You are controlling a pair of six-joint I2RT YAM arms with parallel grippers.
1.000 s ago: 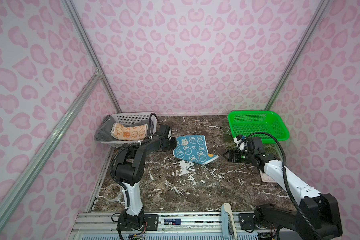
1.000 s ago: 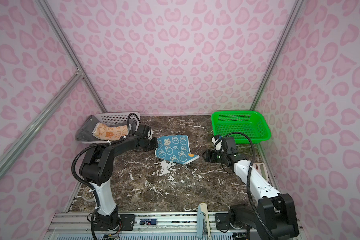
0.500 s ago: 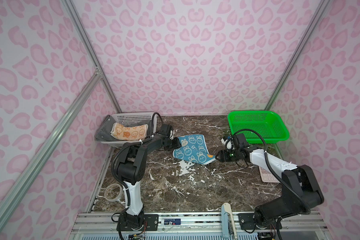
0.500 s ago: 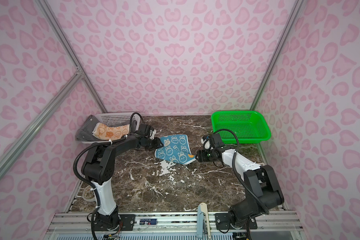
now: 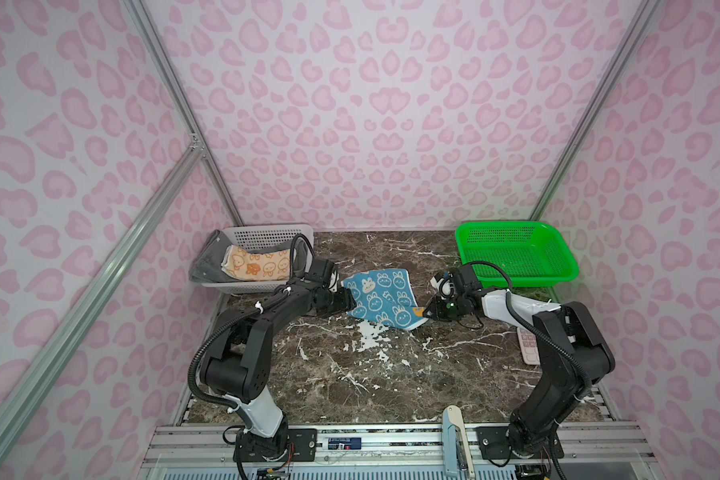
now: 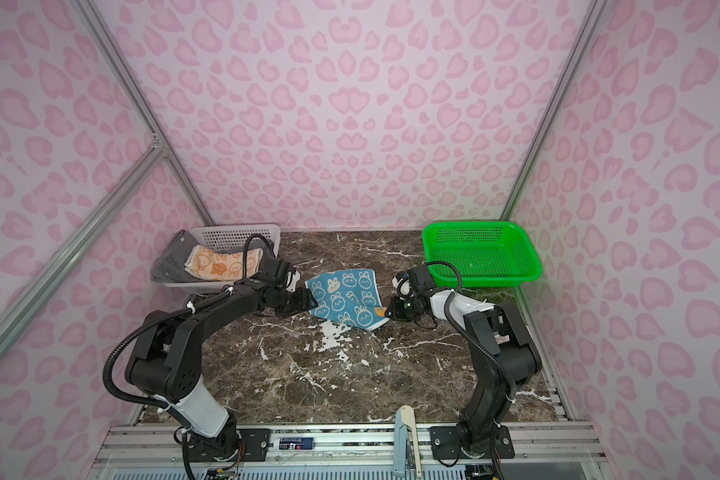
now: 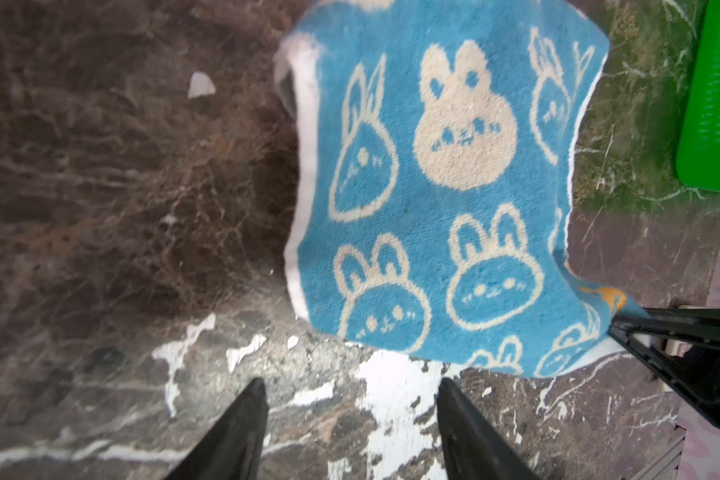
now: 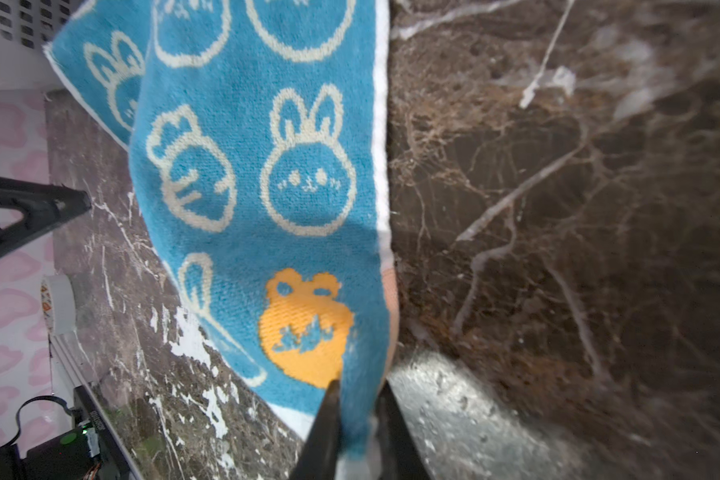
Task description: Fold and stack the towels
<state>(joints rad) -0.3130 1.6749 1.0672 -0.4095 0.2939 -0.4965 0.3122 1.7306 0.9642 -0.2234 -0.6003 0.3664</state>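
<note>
The blue towel (image 5: 377, 301) (image 6: 344, 301) with cream rabbit prints lies partly raised on the dark marble table in both top views. My right gripper (image 5: 425, 311) (image 6: 387, 311) (image 8: 358, 399) is shut on its right corner, next to an orange bear print; the blue towel (image 8: 258, 166) stretches away from it. My left gripper (image 5: 348, 305) (image 6: 312, 303) (image 7: 350, 395) stands open at the towel's left edge, with only bare table between its fingers. The orange towel (image 5: 258, 266) (image 6: 221, 266) and the dark grey towel (image 5: 206, 266) (image 6: 169, 266) lie in the white basket (image 5: 271, 228) (image 6: 238, 228) at the back left.
A green basket (image 5: 499, 226) (image 6: 466, 226) stands at the back right, just behind my right arm. A pink keypad-like object (image 5: 528, 345) lies at the table's right edge. A white tape roll (image 8: 57, 303) sits near the left front edge.
My right gripper has moved left to the blue towel's right corner and shut on it. My left gripper has opened at the towel's left edge.
</note>
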